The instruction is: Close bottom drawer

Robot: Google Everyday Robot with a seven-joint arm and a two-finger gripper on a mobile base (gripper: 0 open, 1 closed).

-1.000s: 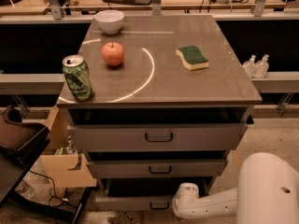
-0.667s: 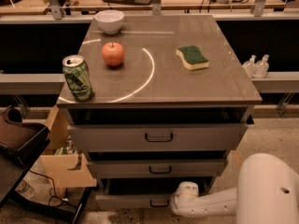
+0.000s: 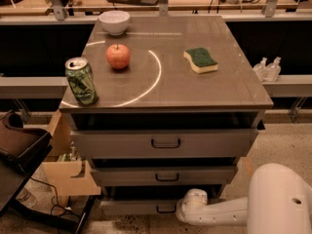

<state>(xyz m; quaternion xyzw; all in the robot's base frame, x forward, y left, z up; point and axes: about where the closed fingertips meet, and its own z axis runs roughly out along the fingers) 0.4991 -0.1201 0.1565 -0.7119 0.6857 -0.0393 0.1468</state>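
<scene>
At the centre of your view stands the bench [image 3: 229, 89], its three drawers all slightly out. From 5 o'clock the white arm [image 3: 229, 211] reaches left to the bottom drawer [image 3: 126, 207] at 6 o'clock. The tool [image 3: 187, 206] sits at that drawer's front, just right of the black handle [image 3: 166, 209]; you cannot tell whether it is spread or pressed together.
</scene>
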